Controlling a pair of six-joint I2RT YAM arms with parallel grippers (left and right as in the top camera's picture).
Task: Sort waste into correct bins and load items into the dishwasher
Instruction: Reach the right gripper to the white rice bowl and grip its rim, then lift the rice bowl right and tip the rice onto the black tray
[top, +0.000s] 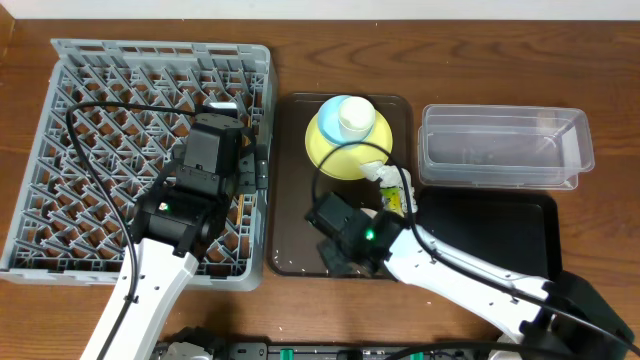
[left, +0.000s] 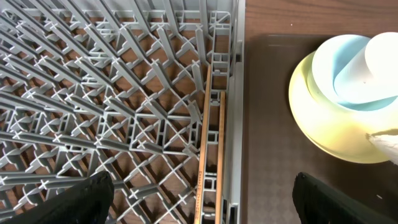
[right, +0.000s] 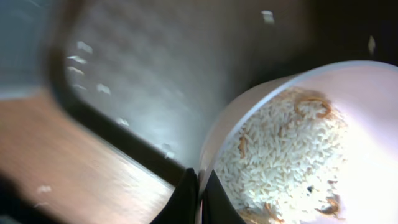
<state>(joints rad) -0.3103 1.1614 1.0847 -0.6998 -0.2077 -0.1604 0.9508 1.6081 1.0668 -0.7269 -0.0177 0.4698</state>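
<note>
My right gripper (right: 200, 186) is shut on the rim of the white bowl (right: 367, 99), which holds pale rice crumbs (right: 280, 149). From overhead that gripper (top: 340, 238) sits over the brown tray's front, hiding the bowl. The yellow plate (top: 338, 150) carries the light blue cup (top: 350, 115), with white tissue (top: 375, 172) and the yellow-green wrapper (top: 392, 196) beside it. My left gripper (left: 202, 202) is open above the grey dish rack (top: 90, 110). Below it the wooden chopsticks (left: 211, 143) lie along the rack's right edge.
The dark brown serving tray (top: 295, 180) lies between the rack and the bins. The clear tub (top: 505, 148) stands at the back right, with the black tray (top: 495, 225) in front of it. Black cables arc over the rack and the plate.
</note>
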